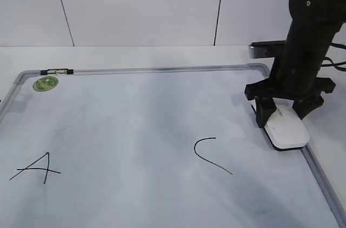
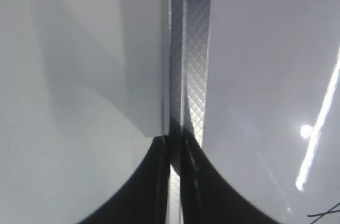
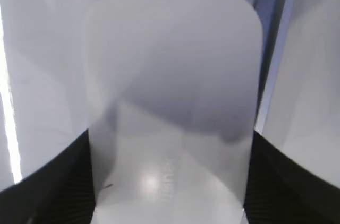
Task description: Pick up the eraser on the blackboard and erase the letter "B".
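The eraser (image 1: 286, 128) lies at the right edge of the blackboard (image 1: 162, 69), partly over its frame. My right gripper (image 1: 284, 110) stands over it with a finger against each long side. In the right wrist view the eraser (image 3: 175, 102) fills the space between the two dark fingers. No letter "B" shows; the board between the "A" (image 1: 38, 167) and the "C" (image 1: 208, 154) bears only grey smears. My left gripper (image 2: 175, 144) is shut and empty over the board's left frame (image 2: 194, 49). It is outside the exterior view.
A round green sticker (image 1: 45, 83) and a small black clip (image 1: 55, 71) sit at the board's far left corner. The white table runs around the board. A grey device (image 1: 265, 48) is mounted on the right arm.
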`<state>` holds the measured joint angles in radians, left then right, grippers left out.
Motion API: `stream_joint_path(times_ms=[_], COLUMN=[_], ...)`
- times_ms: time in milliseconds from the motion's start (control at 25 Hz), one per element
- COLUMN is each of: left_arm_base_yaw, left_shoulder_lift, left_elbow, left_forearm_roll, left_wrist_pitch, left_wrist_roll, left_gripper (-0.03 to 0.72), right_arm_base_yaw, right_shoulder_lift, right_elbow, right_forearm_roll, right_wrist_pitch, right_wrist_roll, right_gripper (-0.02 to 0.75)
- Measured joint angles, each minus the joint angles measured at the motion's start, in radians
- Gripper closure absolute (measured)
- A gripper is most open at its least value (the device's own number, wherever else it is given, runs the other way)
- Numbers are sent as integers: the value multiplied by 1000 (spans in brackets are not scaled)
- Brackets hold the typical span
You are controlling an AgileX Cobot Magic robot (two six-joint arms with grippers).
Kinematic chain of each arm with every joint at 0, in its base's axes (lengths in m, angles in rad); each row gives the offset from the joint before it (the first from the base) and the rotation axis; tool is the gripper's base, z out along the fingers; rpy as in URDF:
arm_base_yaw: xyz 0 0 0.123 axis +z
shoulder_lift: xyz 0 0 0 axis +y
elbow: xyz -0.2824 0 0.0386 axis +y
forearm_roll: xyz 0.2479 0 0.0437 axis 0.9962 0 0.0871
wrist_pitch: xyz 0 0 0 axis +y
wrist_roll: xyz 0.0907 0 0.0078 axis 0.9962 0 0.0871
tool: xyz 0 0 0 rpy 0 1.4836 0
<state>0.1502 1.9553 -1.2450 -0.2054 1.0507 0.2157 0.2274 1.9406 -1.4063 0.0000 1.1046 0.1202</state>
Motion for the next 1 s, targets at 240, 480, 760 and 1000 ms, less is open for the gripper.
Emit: stream_joint_path(times_ms=[240,480,760,1000], left_arm_base_yaw=[0,0,0,0], left_shoulder_lift=[0,0,0,0], left_elbow=[0,0,0,0], left_forearm_roll=[-2,-2,-2,-2], left_wrist_pitch=[0,2,2,2], left_wrist_roll=[0,0,0,0], left_gripper=[671,671,671,671], right_arm_base_yaw=[0,0,0,0], right_shoulder_lift=[0,0,0,0], right_elbow=[0,0,0,0], right_forearm_roll=[-6,-13,-17,-19], right_wrist_pitch=[-4,-20,-37,-37], right_wrist_roll=[-5,-3,28,38], right_gripper=[216,216,216,216])
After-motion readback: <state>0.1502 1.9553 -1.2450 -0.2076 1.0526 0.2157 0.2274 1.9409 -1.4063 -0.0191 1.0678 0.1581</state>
